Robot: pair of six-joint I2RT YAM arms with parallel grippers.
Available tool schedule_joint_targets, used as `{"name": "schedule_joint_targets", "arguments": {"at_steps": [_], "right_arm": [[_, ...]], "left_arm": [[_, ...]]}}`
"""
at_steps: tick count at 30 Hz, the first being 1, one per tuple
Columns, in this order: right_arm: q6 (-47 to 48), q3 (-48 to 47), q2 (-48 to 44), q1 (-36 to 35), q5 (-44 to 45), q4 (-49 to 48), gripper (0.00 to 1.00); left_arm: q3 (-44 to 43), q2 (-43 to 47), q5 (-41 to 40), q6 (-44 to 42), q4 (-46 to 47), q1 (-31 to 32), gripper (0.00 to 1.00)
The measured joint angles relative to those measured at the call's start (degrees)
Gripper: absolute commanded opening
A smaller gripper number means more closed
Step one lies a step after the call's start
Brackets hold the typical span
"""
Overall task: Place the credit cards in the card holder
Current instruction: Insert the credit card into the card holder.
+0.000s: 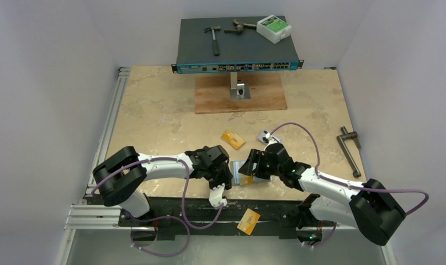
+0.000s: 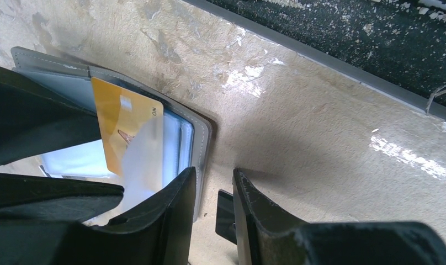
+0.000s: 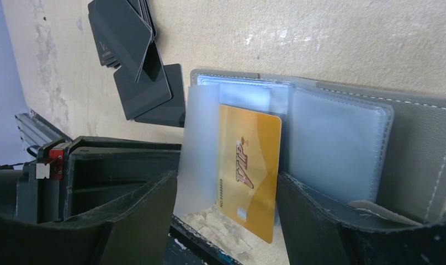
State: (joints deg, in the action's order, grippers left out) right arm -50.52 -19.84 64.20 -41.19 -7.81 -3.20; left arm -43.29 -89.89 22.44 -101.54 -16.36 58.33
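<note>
Right end effector (image 3: pixel 227 182) stood open astride the orange card (image 3: pixel 248 160), likely stiff and slick; its long edges looked grippable.

The glossy orange-gold plastic card (image 3: pixel 248 171) carries "VIP" in slanted brown script across its face, with a small line near one long edge that begins "NO." and runs on in digits too fine to read; the left wrist view shows only that "NO" near the card's corner. Labels on the blue-fronted rack switch (image 1: pixel 237 66) are too small to read
</note>
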Motion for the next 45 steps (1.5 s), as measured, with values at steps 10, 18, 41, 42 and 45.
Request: {"name": "schedule_joint_targets", "arguments": {"at_steps": [10, 18, 41, 42, 45], "right_arm": [[0.0, 0.9, -1.5, 1.7, -2.3, 0.0, 0.69], [0.4, 0.8, 1.2, 1.9, -4.3, -2.9, 0.69], [5.7, -8.2, 8.9, 2.0, -4.8, 1.9, 0.82], [6.3, -9.0, 8.6, 2.1, -3.6, 3.8, 0.90], [8.3, -12.2, 8.4, 2.1, -0.1, 9.1, 0.99]], "left_arm": [[-2.2, -0.3, -0.5, 0.5, -1.5, 0.0, 0.31], [-3.5, -1.6, -1.1, 1.0, -1.2, 0.0, 0.31], [0.7, -3.2, -6.4, 3.5, 11.0, -0.9, 0.25], [0.8, -3.2, -6.4, 3.6, 11.2, -0.9, 0.25], [0.8, -3.1, -6.4, 3.6, 11.2, -0.9, 0.24]]}}
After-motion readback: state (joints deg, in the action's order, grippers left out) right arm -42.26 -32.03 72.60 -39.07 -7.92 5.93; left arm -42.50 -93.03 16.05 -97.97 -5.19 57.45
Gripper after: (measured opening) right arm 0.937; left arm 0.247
